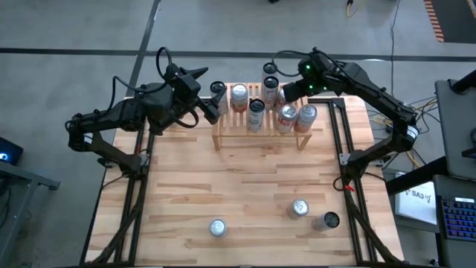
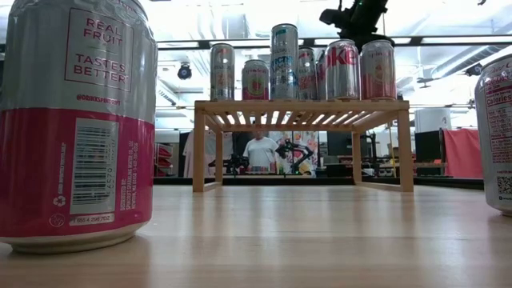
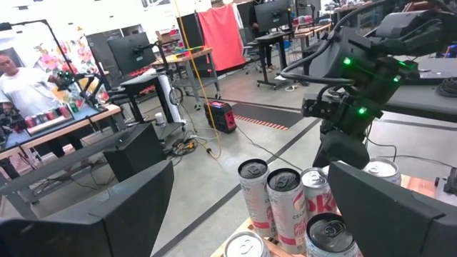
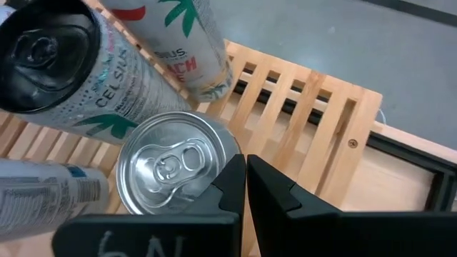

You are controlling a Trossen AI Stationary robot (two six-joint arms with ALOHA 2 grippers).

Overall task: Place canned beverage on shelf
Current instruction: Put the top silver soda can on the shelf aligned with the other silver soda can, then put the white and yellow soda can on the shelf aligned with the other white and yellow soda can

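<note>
The shelf point(image 1: 260, 138), a low slatted wooden rack, stands at the far middle of the table and carries several upright cans point(image 2: 296, 64). My right gripper point(image 1: 285, 91) hovers over the shelf's far right part, slanting down, its fingers shut. In the right wrist view its tips point(image 4: 246, 171) sit at the rim of a silver-topped can point(image 4: 168, 164), which stands beside a black-topped can point(image 4: 43, 50). My left gripper point(image 1: 216, 113) waits level at the shelf's far left end, open and holding nothing. The cans point(image 3: 285, 200) stand beyond its fingers. My right gripper has its shut fingers point(image 4: 230, 178) right at the rim point(image 4: 214, 146) of the silver-topped can, coming slanting down from the far right. I cannot tell whether they touch it. The can stands upright on the shelf's slats.
Three more cans stand on the table near its front edge: one at the left point(image 1: 217, 228) and two at the right point(image 1: 300, 208) point(image 1: 329, 220). Bare tabletop point(image 1: 245, 179) lies between them and the shelf. A person point(image 2: 260, 150) stands in the room beyond.
</note>
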